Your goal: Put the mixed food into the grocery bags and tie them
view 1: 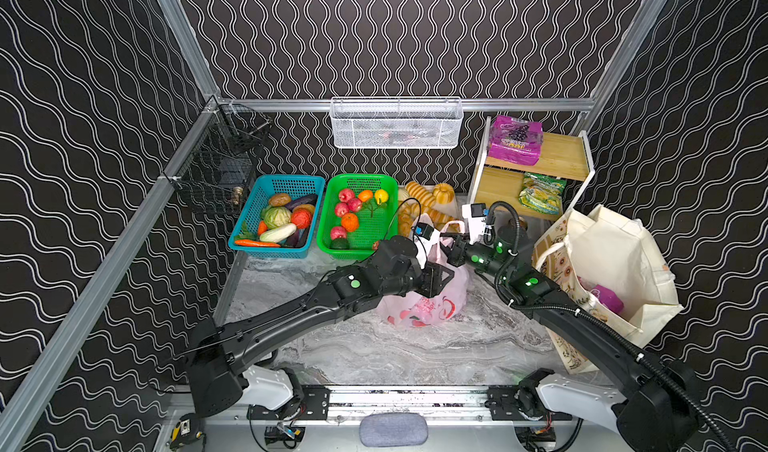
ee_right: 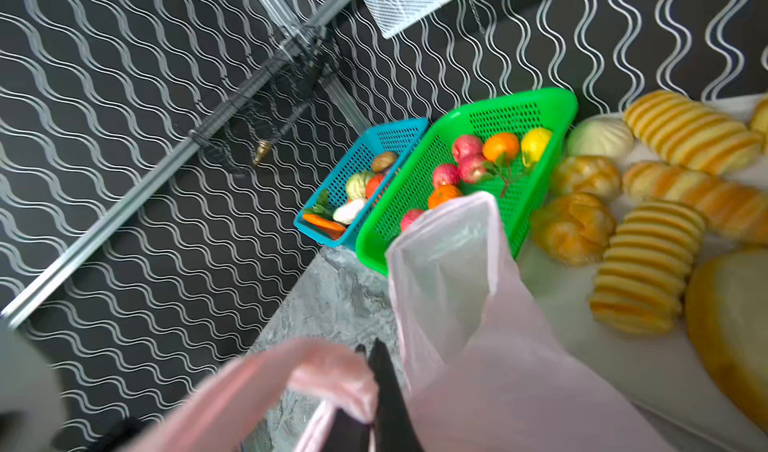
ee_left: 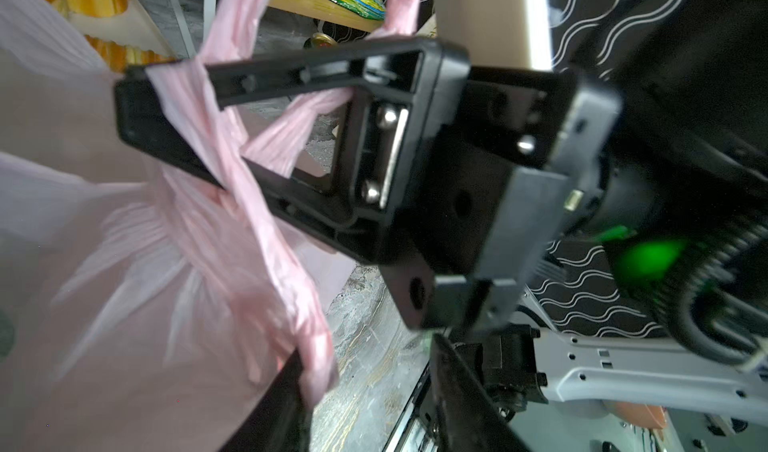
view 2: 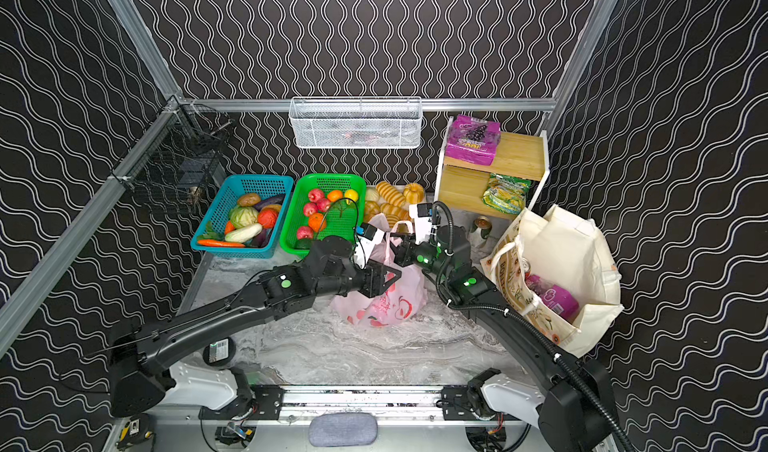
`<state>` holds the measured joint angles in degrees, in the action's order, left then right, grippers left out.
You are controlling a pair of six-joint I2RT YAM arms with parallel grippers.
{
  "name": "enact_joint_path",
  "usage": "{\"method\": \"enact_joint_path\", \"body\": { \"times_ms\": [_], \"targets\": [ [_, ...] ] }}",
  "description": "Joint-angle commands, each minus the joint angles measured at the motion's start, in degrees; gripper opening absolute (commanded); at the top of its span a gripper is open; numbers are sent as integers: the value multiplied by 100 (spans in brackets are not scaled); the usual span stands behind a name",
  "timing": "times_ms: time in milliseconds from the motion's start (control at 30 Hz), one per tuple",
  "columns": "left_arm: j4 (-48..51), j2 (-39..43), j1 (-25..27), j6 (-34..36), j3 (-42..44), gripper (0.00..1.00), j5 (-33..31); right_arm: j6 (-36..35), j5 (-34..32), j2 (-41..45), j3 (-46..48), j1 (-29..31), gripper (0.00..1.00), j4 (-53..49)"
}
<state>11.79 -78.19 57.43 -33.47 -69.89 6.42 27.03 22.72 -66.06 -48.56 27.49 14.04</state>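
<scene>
The pink plastic grocery bag (view 1: 419, 308) (view 2: 382, 308), printed with red fruits, sits full at the middle of the marble table. My right gripper (view 1: 451, 246) (ee_right: 372, 358) is shut on one twisted pink handle above the bag, and its closed fingers (ee_left: 137, 105) also show in the left wrist view. My left gripper (view 1: 440, 279) (ee_left: 365, 358) hangs open beside it, with the other handle draped over one finger. The cream tote (view 1: 611, 259) (view 2: 569, 246) stands at the right with a purple packet (view 1: 609, 300) inside. A purple grape packet (view 1: 515, 138) and a snack bag (view 1: 540, 192) lie on the wooden shelf.
A green basket (view 1: 357, 217) of toy fruits and a blue basket (view 1: 278, 217) of vegetables stand at the back. Bread loaves (view 1: 419, 205) lie just behind the pink bag. A white wire basket (view 1: 397, 124) hangs on the back wall, and a can (view 2: 482, 225) stands under the shelf.
</scene>
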Motion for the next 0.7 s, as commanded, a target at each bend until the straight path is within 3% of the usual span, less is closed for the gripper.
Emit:
{"method": "enact_joint_path", "body": {
  "times_ms": [0, 100, 200, 367, 533, 600, 667],
  "targets": [
    [756, 40, 13, 663, -146, 48, 167, -120, 439, 52, 88, -171, 0, 917],
    [1012, 133, 9, 1122, -197, 53, 558, -264, 640, 71, 159, -213, 0, 1019],
    [912, 487, 14, 1455, -54, 67, 1269, -496, 777, 73, 275, -435, 0, 1176],
    [1512, 1116, -82, 1952, -141, 84, 1255, -620, 1221, 85, 566, -566, 0, 1926],
    [1645, 1358, -792, 1901, -286, 68, 1426, -875, 1708, 123, 682, -577, 0, 2370],
    [1495, 1309, -1455, 1799, -360, 63, 2332, -1085, 1884, 162, 762, -576, 0, 2482],
    [921, 1259, -2068, 1461, -383, 65, 3281, -1305, 2012, 181, 836, -584, 0, 2542]
  ]
}}
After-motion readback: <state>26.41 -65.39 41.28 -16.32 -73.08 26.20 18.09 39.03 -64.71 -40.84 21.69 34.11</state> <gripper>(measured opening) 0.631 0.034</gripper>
